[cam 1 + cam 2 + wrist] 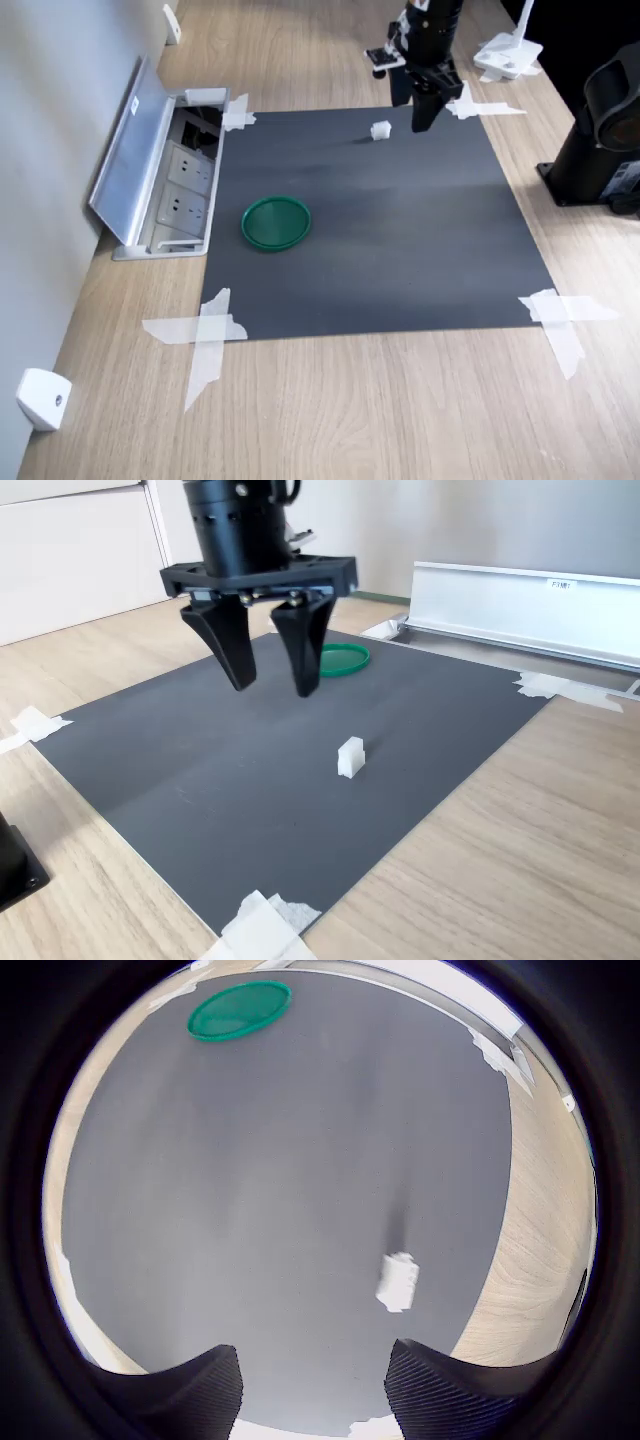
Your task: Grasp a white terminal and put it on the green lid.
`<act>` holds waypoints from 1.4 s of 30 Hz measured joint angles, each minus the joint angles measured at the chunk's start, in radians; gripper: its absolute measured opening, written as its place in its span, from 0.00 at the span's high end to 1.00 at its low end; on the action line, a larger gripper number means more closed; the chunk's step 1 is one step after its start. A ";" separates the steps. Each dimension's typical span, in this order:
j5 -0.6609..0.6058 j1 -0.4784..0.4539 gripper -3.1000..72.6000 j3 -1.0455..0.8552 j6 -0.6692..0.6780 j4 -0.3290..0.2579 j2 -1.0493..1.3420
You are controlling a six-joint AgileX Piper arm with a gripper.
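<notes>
The white terminal (380, 130) (398, 1281) (350, 757) stands on the dark grey mat (400, 230), near its far edge in the first exterior view. My gripper (424, 122) (272, 688) (312, 1385) hangs open above the mat, just to the right of the terminal in the first exterior view, with nothing between its black fingers (440, 1385). The green lid (276, 222) (240, 1010) (343, 659) lies flat on the mat's left part in the first exterior view, well away from the terminal and the gripper.
White tape strips (205, 335) hold the mat's corners to the wooden table. An open metal socket box (165, 190) sits left of the mat in the first exterior view. A black stand (600, 140) is at that view's right, a white wedge piece (42, 398) at its lower left.
</notes>
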State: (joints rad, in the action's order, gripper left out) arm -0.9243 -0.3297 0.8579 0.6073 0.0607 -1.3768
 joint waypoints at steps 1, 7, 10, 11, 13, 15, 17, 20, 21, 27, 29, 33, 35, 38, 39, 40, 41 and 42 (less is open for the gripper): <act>0.004 -0.018 0.16 0.000 0.021 0.000 -0.009; 0.068 -0.097 0.16 0.004 0.066 0.000 -0.088; 0.092 -0.113 0.17 0.025 0.060 0.000 -0.138; 0.097 -0.113 0.18 0.033 0.055 0.000 -0.151; 0.099 -0.114 0.18 0.053 0.046 -0.004 -0.183; 0.101 -0.114 0.18 0.070 0.041 -0.011 -0.211; 0.109 -0.115 0.19 0.082 0.042 -0.025 -0.237; 0.124 -0.116 0.19 0.085 0.048 -0.042 -0.273; 0.127 -0.116 0.19 0.085 0.048 -0.045 -0.285; 0.153 -0.116 0.20 0.090 0.049 -0.048 -0.331; 0.154 -0.116 0.23 0.091 0.049 -0.049 -0.331; 0.160 -0.116 0.35 0.091 0.049 -0.050 -0.333; 0.160 -0.116 0.46 0.091 0.049 -0.061 -0.333; 0.153 -0.116 0.64 0.091 0.049 -0.071 -0.333; 0.150 -0.116 0.71 0.091 0.048 -0.072 -0.334; 0.150 -0.116 0.77 0.091 0.048 -0.072 -0.334; 0.149 -0.116 0.82 0.091 0.046 -0.072 -0.334; 0.149 -0.116 0.84 0.091 0.040 -0.073 -0.334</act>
State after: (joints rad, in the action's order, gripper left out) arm -0.7757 -0.4453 0.9493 0.6473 -0.0121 -1.7108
